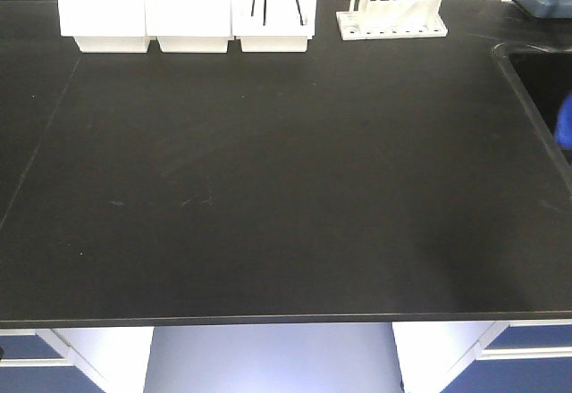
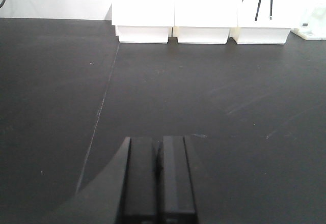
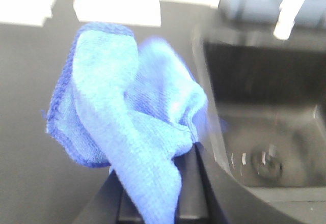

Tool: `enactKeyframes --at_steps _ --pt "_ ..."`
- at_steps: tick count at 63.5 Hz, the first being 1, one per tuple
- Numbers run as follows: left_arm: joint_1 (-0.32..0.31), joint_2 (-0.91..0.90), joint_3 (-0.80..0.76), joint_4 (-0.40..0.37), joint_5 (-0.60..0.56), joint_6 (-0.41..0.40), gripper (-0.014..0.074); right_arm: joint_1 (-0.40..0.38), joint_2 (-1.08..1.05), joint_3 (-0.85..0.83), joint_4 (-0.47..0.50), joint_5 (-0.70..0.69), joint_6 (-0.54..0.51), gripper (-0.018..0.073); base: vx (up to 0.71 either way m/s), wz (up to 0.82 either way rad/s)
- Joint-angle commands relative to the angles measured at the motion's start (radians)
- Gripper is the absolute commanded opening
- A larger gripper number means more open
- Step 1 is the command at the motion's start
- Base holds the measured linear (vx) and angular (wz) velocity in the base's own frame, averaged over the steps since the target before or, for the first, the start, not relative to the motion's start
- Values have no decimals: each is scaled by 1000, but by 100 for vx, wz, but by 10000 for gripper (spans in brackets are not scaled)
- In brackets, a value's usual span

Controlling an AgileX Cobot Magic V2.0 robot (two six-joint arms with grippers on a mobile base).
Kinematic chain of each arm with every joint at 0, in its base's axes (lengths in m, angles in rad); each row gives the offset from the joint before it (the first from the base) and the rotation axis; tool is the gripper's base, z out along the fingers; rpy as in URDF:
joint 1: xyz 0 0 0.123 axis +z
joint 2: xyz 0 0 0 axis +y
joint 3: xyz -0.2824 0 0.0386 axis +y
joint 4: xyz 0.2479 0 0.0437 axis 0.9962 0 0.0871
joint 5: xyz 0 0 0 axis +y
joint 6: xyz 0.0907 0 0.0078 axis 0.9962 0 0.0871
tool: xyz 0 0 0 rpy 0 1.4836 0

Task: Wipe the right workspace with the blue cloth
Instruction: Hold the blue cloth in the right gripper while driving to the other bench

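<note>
While the right gripper [image 3: 162,188] pinches a crumpled blue cloth [image 3: 122,117] between its dark fingers [image 3: 189,188], the cloth is bunched up at the lip of a recessed black sink [image 3: 265,127], most of it over the black countertop [image 1: 268,188] and one fold reaching the sink's rim. From the front camera, only a sliver of blue shows at the far right edge of the frame, beside the sink opening. The left gripper [image 2: 158,180] sits low over the counter, its two black jaws pressed together with nothing between them, pointing toward a row of three white bins [image 2: 204,20] along the back edge. A black wire tripod stand [image 2: 260,0] stands at the rightmost bin, and a white rack [image 1: 391,20] sits just beside the bins on the right. Faint streaks mark the dark surface near its middle. A round drain [image 3: 268,167] shows at the bottom of the sink, though the right wrist view is blurred.
</note>
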Motion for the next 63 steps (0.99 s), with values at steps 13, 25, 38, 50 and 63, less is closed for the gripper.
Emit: enactKeyframes --at_steps 13,25,38,50,63 --pt "-4 -16 30 1 -79 -8 -6 -1 -322 206 80 -196 -16 -8 0 0" --pt "-4 -16 30 1 -79 -8 -6 -1 -341 320 77 -389 -15 -6 0 0" --pt "-4 -16 30 1 -79 -8 -6 -1 -341 337 79 -394 -12 -3 0 0" --pt "-4 -16 30 1 -79 -8 -6 -1 -341 337 79 -393 -12 -3 0 0" --pt "-4 -16 30 1 -79 -8 -6 -1 -341 337 79 -393 -12 -3 0 0"
